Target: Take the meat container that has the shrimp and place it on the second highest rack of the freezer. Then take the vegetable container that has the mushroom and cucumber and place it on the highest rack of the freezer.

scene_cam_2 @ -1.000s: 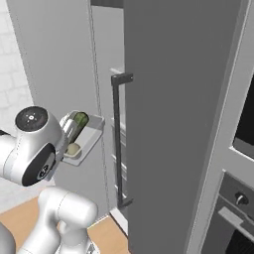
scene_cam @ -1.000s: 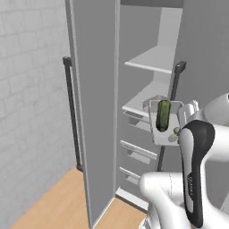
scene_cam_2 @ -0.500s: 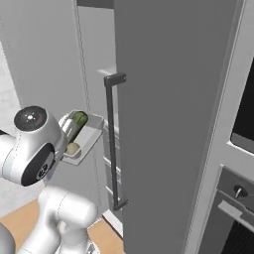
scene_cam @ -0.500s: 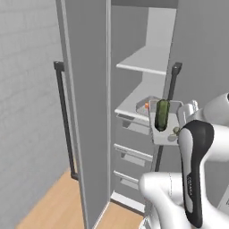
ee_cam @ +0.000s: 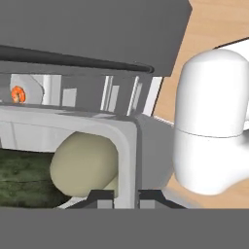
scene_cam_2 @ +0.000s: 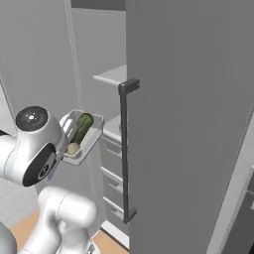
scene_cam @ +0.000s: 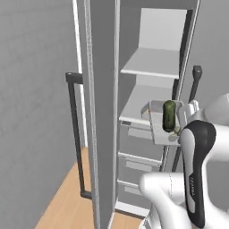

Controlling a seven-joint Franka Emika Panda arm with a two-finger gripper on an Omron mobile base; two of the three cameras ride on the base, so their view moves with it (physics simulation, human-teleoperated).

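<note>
1. Nearest to us, in the hand view, our gripper (ee_cam: pixel 126 194) is clamped on the near wall of the vegetable container (ee_cam: pixel 124 146): the two dark fingertips (ee_cam: pixel 99 194) sit close together on either side of its pale rim.
2. Just past that rim lies the mushroom (ee_cam: pixel 83 164), beige and rounded, touching the dark green cucumber (ee_cam: pixel 24 177) that stretches away along the tray.
3. From the left base view we see the same container (scene_cam: pixel 162 126) held up in the air in front of the open freezer (scene_cam: pixel 150 112), with the cucumber (scene_cam: pixel 169 115) standing lengthwise in it and our arm's dark-and-white wrist just below.
4. From the right base view the container (scene_cam_2: pixel 82 138) hangs tilted beside the arm's round joint, the cucumber (scene_cam_2: pixel 83 126) above and the mushroom (scene_cam_2: pixel 73 148) at its lower end, just left of the freezer door's dark bar handle (scene_cam_2: pixel 124 149).
5. Behind the tray, inside the cabinet, the highest rack (scene_cam: pixel 154 62) sits bare and well above the tray's level; the container is not yet on it.
6. One board down, the second rack (scene_cam: pixel 138 105) lies level with the tray; a pale container rim (scene_cam: pixel 145 108) shows on it.
7. Farthest in the hand view, we see the shrimp (ee_cam: pixel 18 94), a small orange-red curl, deep inside the freezer.
8. Grey drawers (scene_cam: pixel 138 156) stack beneath the racks.
</note>
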